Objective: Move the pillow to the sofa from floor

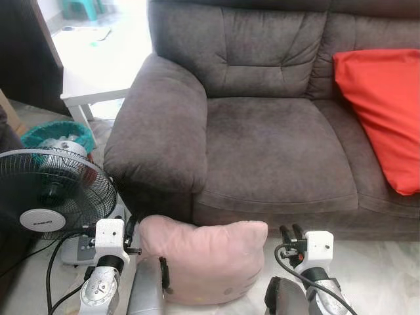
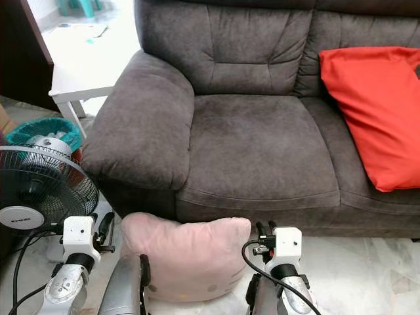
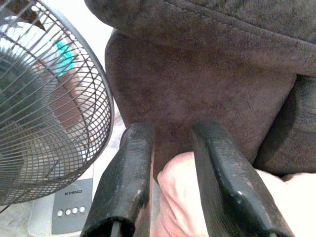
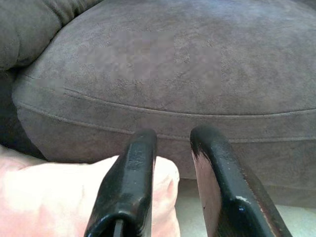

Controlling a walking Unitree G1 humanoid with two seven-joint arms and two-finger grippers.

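The left gripper (image 3: 170, 148) and right gripper (image 4: 173, 148), both with fingers parted, flank the soft pink fabric pillow (image 1: 203, 259). It stands on the floor against the grey suede sofa (image 1: 262, 131), beside a black-grilled fan (image 1: 49, 190).

A home living room: grey sofa (image 1: 262, 131), standing fan (image 1: 49, 190), tiled floor (image 1: 380, 275).
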